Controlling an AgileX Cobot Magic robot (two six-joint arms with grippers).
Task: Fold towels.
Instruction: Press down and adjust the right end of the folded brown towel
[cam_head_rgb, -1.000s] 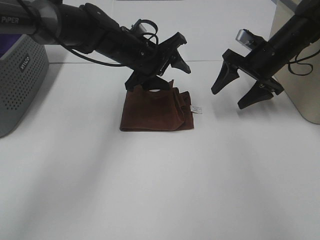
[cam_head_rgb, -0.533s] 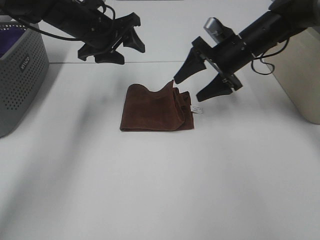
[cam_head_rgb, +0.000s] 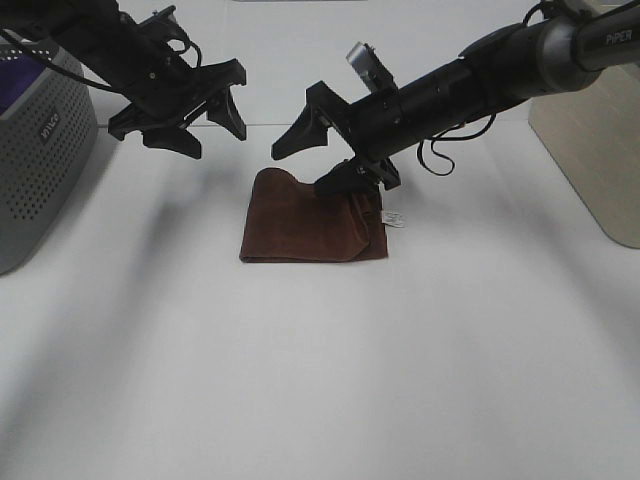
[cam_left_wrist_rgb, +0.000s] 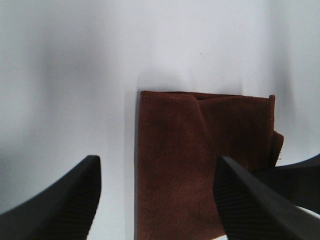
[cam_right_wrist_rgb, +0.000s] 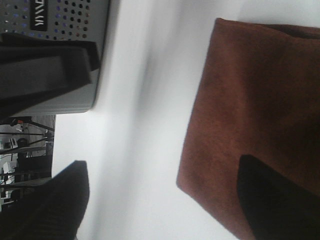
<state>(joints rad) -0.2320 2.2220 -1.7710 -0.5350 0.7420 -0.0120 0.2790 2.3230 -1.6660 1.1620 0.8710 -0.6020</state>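
A brown towel lies folded in a rough square on the white table, with a small white tag at its right edge. My left gripper is open and empty, in the air to the back left of the towel. My right gripper is open and reaches across the towel's far edge, with its lower finger in the air well above the cloth. The left wrist view shows the towel below the open left gripper. The right wrist view shows the towel under one finger of the right gripper.
A grey perforated basket stands at the far left with something purple inside; it also shows in the right wrist view. A beige box stands at the right edge.
My left gripper let go of the towel and drew back to the left. My right gripper swung left over the towel's far edge. The raised fold is still standing up.
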